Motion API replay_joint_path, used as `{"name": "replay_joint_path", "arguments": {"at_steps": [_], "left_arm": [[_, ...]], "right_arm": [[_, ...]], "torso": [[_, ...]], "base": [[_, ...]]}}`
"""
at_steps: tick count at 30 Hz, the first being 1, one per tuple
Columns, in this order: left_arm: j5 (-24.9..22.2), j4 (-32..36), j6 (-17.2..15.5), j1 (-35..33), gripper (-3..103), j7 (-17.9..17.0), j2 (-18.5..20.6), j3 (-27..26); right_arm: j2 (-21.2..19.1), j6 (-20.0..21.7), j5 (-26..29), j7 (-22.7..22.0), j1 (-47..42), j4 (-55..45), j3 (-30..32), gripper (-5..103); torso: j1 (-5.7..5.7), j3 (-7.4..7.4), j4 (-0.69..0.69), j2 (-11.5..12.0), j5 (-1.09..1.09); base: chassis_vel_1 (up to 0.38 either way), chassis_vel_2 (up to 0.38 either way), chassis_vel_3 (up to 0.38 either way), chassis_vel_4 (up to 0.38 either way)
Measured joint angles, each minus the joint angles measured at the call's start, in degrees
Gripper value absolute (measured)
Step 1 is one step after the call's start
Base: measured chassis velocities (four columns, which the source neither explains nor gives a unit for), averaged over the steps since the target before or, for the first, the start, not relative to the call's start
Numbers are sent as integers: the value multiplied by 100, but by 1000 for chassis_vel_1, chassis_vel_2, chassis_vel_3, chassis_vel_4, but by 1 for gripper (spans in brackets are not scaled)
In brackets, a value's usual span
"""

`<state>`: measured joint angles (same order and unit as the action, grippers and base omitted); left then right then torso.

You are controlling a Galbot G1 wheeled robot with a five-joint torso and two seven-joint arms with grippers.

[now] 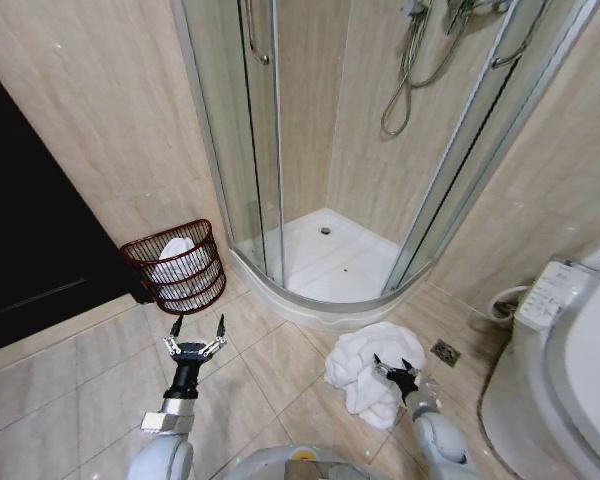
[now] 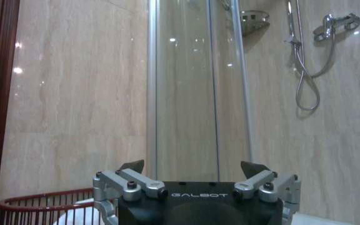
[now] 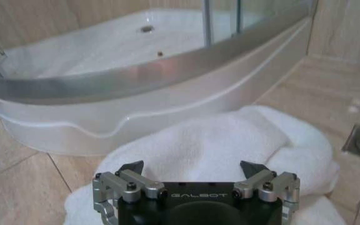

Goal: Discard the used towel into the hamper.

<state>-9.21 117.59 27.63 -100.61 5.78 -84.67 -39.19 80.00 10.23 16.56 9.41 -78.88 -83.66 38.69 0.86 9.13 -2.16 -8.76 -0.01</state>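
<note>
Down on the tiled floor (image 1: 90,380), the used towel (image 1: 372,368) lies in a crumpled white heap just outside the curved lip of the shower tray (image 1: 325,262), beside the floor drain (image 1: 445,351). The right gripper (image 1: 399,371) sits directly over that heap with its fingers spread wide and nothing between them; in the right wrist view the towel (image 3: 230,145) spreads out just ahead of the right gripper (image 3: 196,169), its two dark fingertips (image 3: 131,167) apart on either side of the cloth. That placement reads as a lining-up for a pinch, since soft bunched fabric gives the jaws a fold to close on wherever they come down.

The hamper (image 1: 176,265) stands against the beige wall by the dark door (image 1: 30,220), well apart from the towel and over on the robot's left. Something white already lies inside it. The left gripper (image 1: 196,338) hovers low above the floor near the hamper, open and empty, pointed toward it; from the left wrist view the hamper's red rim (image 2: 39,199) shows just beyond the left gripper (image 2: 194,169). I judge the left arm is simply waiting clear of the carrying path, and the towel has not been grasped yet
</note>
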Motion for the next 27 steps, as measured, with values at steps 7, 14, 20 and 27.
{"name": "replay_joint_path", "arguments": {"at_steps": [7, 14, 20, 27], "left_arm": [[-63, 3, -5, 2, 100, -9, 71, -44], [-93, 87, -57, 27, 100, -9, 79, -83], [-94, 88, -48, 16, 100, -9, 80, -84], [-95, 82, -38, 19, 100, -10, 91, -84]], "right_arm": [[85, 103, 5, 366, 397, 680, 104, 100], [100, 66, -112, 402, 662, 1080, 163, 100], [95, 33, -184, 267, 864, 1308, 186, 100], [103, 20, -285, 309, 964, 1494, 204, 100]], "torso": [[0, 0, 0, -1, 0], [0, 1, 0, -1, 1], [0, 1, -1, -2, 1], [0, 1, 0, -2, 1]], "base": [[0, 0, 0, 0], [0, 0, 0, 0], [0, 0, 0, 0], [0, 0, 0, 0]]}}
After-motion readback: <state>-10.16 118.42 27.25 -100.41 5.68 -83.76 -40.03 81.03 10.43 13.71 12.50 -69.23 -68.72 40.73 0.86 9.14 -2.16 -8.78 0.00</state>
